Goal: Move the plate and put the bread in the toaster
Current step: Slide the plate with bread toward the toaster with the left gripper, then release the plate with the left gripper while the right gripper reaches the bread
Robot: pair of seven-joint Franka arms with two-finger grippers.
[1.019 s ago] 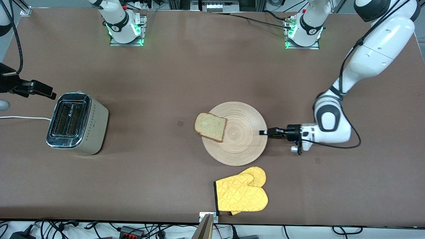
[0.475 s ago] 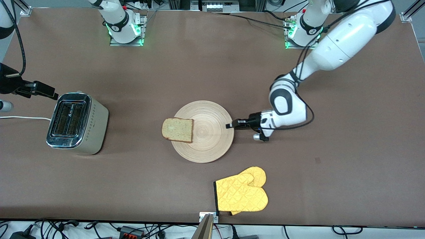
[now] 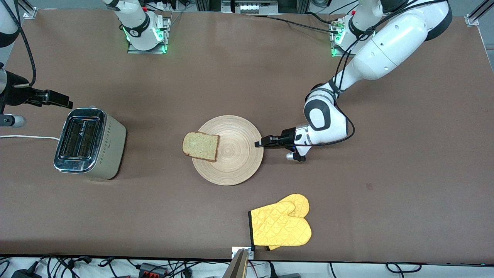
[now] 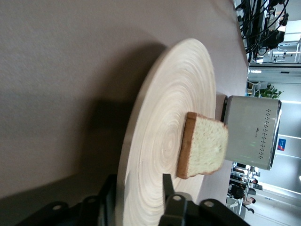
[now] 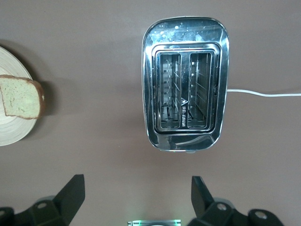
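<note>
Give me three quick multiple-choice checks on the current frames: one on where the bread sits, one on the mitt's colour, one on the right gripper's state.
1. Where is the bread?
A. In a toaster slot
B. On the plate's edge toward the toaster
C. On the oven mitt

2. What colour is the oven mitt?
A. Yellow
B. Red
C. Blue

3. What state is the right gripper in?
A. Shut on the bread
B. Shut on the cord
C. Open, holding nothing

Answers:
1 B: the slice overhangs the plate rim facing the toaster, while the left gripper opens at the far rim at the left arm's end.
2 A: the quilted fabric is yellow.
3 C: its fingers stand apart over the toaster.
</note>
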